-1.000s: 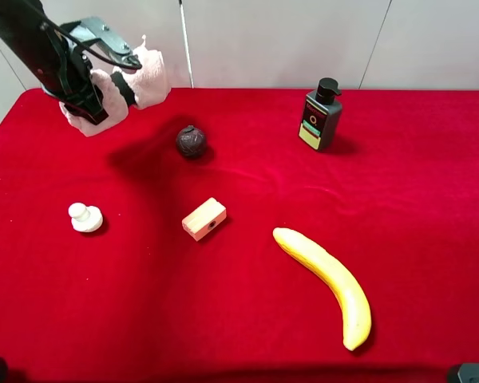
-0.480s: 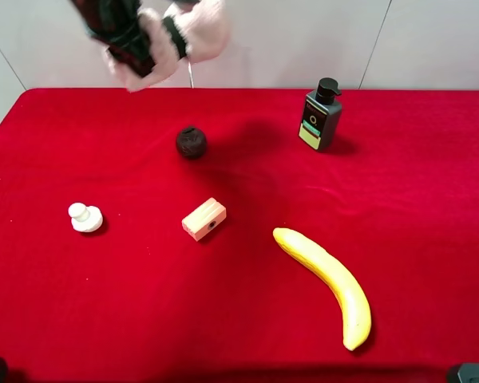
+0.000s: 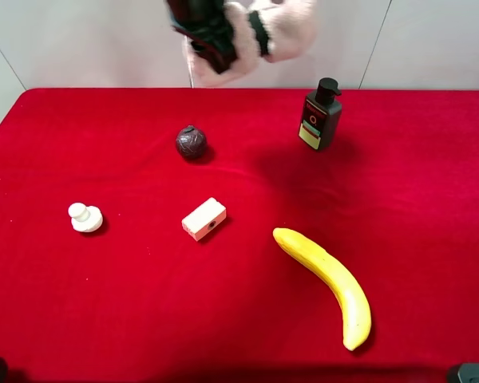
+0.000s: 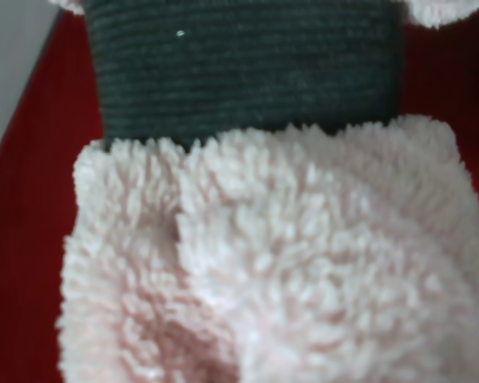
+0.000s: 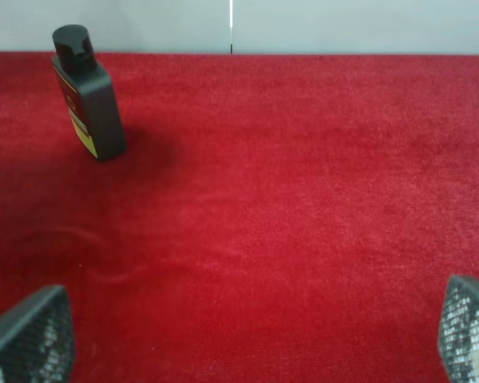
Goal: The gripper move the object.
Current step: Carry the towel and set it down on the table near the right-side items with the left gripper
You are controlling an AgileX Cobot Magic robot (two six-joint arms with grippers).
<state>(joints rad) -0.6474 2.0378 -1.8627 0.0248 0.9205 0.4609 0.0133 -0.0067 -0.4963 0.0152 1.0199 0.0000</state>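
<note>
The pale pink rolled towel [image 3: 291,28] with its black band [image 3: 259,32] hangs high above the back of the red table [image 3: 431,199], near the middle. My left gripper [image 3: 223,40], a dark claw, is shut on it at the band. In the left wrist view the towel's pink fluff [image 4: 263,263] and the black band [image 4: 247,72] fill the frame and hide the fingers. My right gripper [image 5: 243,351] is open and empty high over the cloth, with only its two mesh fingertips [image 5: 24,335] showing.
On the table lie a dark round ball [image 3: 191,141], a small white knob figure [image 3: 85,217], a wooden block [image 3: 203,219] and a yellow banana [image 3: 327,275]. A black pump bottle [image 3: 321,116] stands at the back right and also shows in the right wrist view [image 5: 88,92].
My left gripper has lifted the towel from the table's back left corner and carried it up and to the right, to above the back middle. Nothing else has moved.
</note>
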